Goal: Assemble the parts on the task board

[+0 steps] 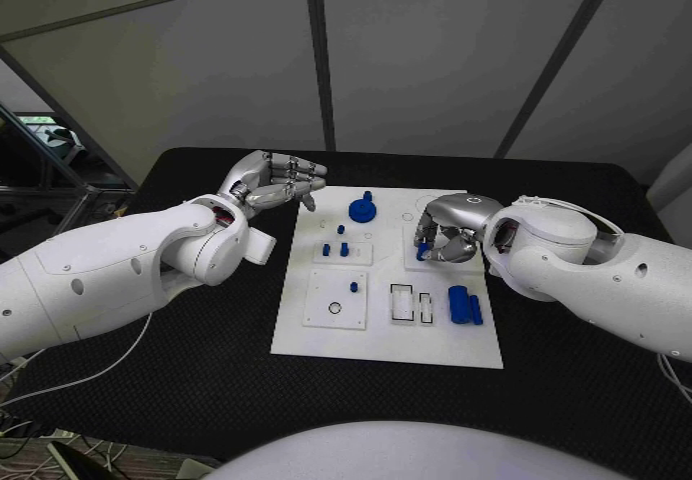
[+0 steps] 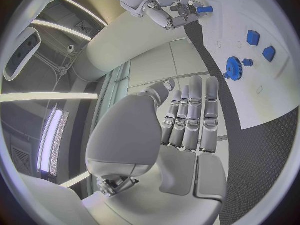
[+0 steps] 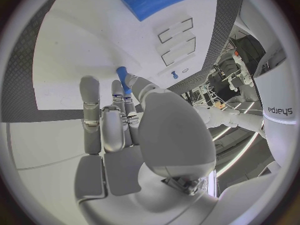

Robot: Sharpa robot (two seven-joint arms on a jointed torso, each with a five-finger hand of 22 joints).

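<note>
The white task board (image 1: 387, 335) lies in the middle of the black table. My right hand (image 1: 450, 232) hovers over its far right part and pinches a small blue peg (image 1: 423, 253) between thumb and fingers; in the right wrist view the peg (image 3: 123, 78) pokes out at the fingertips of that hand (image 3: 119, 127), just above the board. My left hand (image 1: 274, 182) is raised off the board's far left corner, fingers stretched out and holding nothing, as its palm (image 2: 181, 130) shows in the left wrist view.
On the board a blue gear (image 1: 364, 210) stands at the far side, with small blue pegs (image 1: 335, 248) below it. Blue cylinders (image 1: 463, 305) lie at the right edge beside two rectangular slots (image 1: 411, 300). A square plate with a round hole (image 1: 335, 308) sits at the left.
</note>
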